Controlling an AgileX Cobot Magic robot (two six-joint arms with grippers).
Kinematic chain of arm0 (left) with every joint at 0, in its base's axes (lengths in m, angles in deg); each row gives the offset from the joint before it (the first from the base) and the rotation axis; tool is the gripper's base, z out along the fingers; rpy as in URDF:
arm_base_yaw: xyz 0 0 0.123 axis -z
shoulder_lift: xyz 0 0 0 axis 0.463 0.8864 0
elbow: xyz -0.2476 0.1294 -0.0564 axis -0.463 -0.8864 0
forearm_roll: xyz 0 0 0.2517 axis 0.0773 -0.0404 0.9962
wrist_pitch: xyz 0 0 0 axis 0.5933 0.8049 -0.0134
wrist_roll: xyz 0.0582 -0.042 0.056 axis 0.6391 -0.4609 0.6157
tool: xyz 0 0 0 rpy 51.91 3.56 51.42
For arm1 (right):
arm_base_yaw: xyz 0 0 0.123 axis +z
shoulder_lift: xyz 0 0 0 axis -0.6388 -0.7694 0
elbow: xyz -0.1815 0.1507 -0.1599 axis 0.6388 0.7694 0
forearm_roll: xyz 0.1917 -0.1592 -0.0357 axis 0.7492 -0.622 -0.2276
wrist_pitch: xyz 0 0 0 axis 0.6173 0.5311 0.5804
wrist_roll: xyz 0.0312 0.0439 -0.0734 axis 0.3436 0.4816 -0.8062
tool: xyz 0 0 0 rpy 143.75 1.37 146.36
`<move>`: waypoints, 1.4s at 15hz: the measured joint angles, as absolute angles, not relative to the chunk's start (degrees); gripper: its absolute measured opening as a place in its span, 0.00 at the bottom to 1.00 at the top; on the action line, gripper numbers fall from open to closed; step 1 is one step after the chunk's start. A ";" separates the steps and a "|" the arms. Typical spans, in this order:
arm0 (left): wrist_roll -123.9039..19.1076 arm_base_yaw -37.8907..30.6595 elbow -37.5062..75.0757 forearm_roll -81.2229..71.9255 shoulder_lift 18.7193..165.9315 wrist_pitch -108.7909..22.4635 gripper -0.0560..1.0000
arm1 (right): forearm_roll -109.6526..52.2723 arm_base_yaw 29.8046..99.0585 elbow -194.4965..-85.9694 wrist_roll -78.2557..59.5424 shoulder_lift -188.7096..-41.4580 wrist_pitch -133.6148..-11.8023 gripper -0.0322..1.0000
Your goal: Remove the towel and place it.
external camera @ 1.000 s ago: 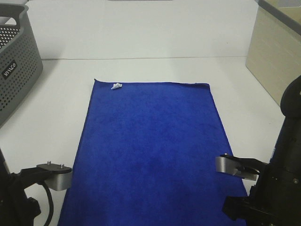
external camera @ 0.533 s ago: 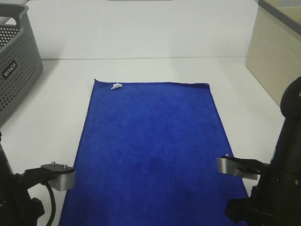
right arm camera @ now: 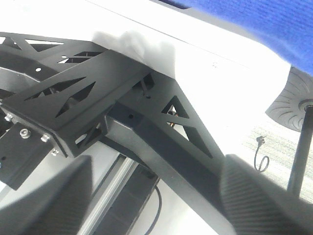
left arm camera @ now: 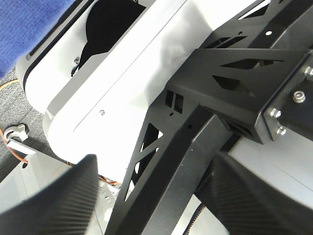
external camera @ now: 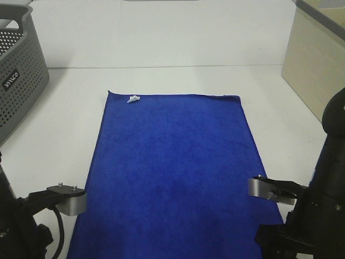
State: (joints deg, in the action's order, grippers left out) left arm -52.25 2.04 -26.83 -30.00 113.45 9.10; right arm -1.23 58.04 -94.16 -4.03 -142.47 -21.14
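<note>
The towel (external camera: 172,172) lay flat and full-length on the white surface (external camera: 64,108) as I held both arms at its near end. Over the past second little had changed. The left arm's grey wrist block (external camera: 67,199) had edged inward and sat just beside the towel's near-left edge. The right arm's block (external camera: 269,190) had barely stirred at the near-right edge, and the cloth had not shifted a crease. I judged from this that the removal had not begun and that both near corners were yet to be gripped. The wrist views showed the left hand (left arm camera: 161,196) and the right hand (right arm camera: 154,198) each with fingers spread wide and nothing between them. Both were hanging off the towel's near edge, over the rig's black cut-out frame (left arm camera: 210,98). The towel was a royal-blue rectangle of short, matte pile with stitched edges, soft enough, I reckoned, to sag once lifted. A small crumpled white tag (external camera: 132,99) sat at its far-left corner. Well beyond that corner stood a grey perforated plastic basket (external camera: 19,75). A smooth beige panel (external camera: 318,59) rose well off the towel's far-right corner.
</note>
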 joint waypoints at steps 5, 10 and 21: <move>-55.46 2.04 -20.47 -27.82 112.47 9.68 0.71 | -3.07 58.04 -104.65 -4.03 -142.53 -20.22 0.78; -69.84 1.70 -2.25 -9.03 112.88 11.62 0.71 | -6.62 52.48 -123.15 -4.71 -142.59 -18.22 0.78; -73.22 -18.76 34.88 -10.00 141.47 12.54 0.71 | -5.47 38.96 -160.68 -6.95 -163.90 -16.56 0.78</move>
